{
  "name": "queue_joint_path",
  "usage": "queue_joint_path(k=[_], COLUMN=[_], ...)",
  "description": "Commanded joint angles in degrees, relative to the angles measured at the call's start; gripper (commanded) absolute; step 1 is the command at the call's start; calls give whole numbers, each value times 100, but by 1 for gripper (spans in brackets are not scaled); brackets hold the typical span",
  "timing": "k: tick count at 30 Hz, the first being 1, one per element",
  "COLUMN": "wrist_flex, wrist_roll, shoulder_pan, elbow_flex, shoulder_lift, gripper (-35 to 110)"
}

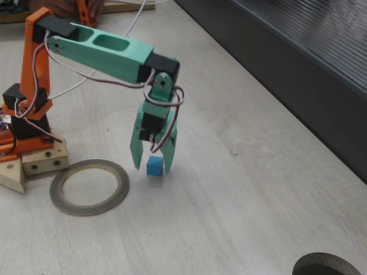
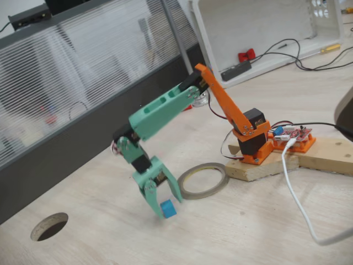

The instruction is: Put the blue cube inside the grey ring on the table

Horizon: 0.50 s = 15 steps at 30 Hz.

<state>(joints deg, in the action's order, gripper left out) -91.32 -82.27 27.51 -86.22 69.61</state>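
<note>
Dark round hole in the table at the lower right corner in a fixed view; at centre frame, the green gripper (image 1: 152,166) is open around the blue cube (image 1: 154,167), just right of the grey ring (image 1: 89,187) lying on the table (image 1: 241,195).

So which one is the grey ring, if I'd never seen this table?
Start at the orange arm base on its wooden block. Flat on the table just before it lies the grey ring: thin, wide open, yellowish inside, left of the green claw and blue cube.
</note>
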Motion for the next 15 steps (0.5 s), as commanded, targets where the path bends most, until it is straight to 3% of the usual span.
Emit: queue_joint_path(k=[1,15], wrist_flex=[-97,-105], wrist_roll=[-70,-70], shoulder_pan=[35,35], elbow_flex=[44,44], shoulder_lift=[-123,-114], gripper=[41,41])
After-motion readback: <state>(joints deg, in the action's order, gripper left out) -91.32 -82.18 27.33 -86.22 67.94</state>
